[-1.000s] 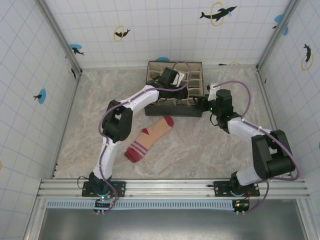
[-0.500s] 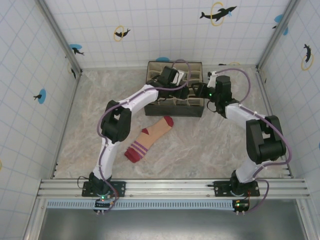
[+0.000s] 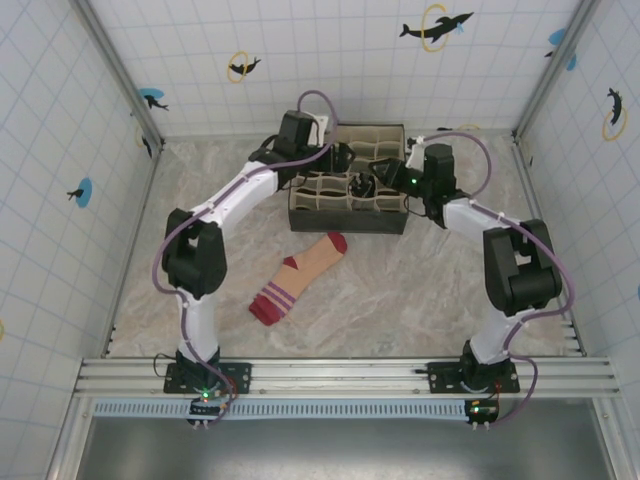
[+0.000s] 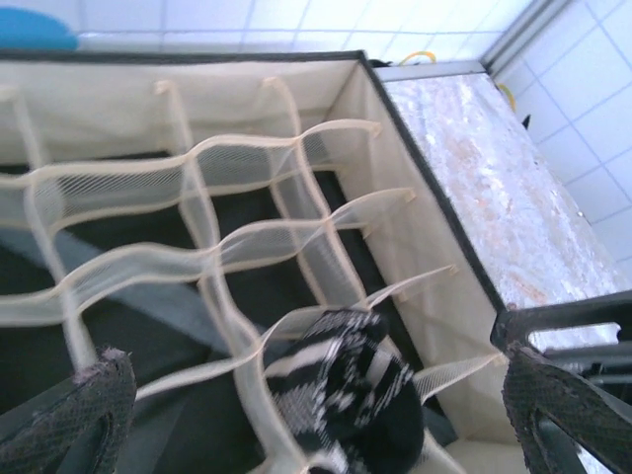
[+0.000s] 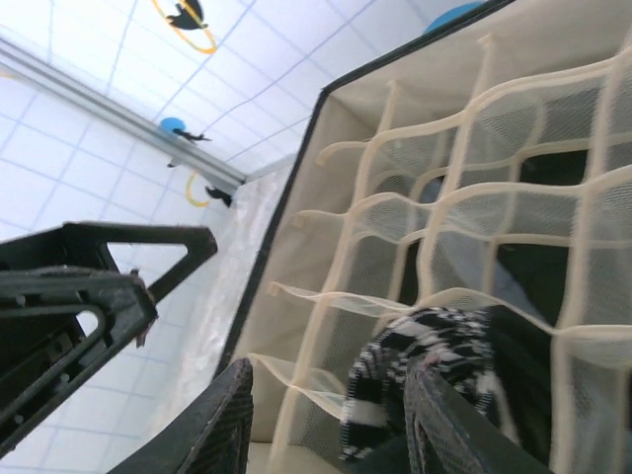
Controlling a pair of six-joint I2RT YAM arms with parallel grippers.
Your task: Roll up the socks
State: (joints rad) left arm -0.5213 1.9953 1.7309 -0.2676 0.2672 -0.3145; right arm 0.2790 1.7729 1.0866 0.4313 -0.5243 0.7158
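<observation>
Marbled beige tabletop [image 3: 420,290], walled in white tile. Beige fabric organiser box [image 3: 345,222], dark-rimmed and mesh-divided into cells, stood at the far side. Left gripper [image 4: 314,380] – fingers spread wide, grasping nothing – hung over the box. Right gripper [image 5: 326,415] was likewise parted, poised about the bundle below and not clenched on it. Peach sock with dark red toe and purple stripes [image 3: 298,277] lay flat on the table, just in front of the box. Black-and-white striped sock [image 4: 346,390], bunched, sat in a cell right of the box's middle. Judged step: leaving it there – back the left gripper away, clear of the flimsy mesh, and go to the peach sock next. No legible brand or lettering; the walls bore dolphin decals [image 3: 437,27].
</observation>
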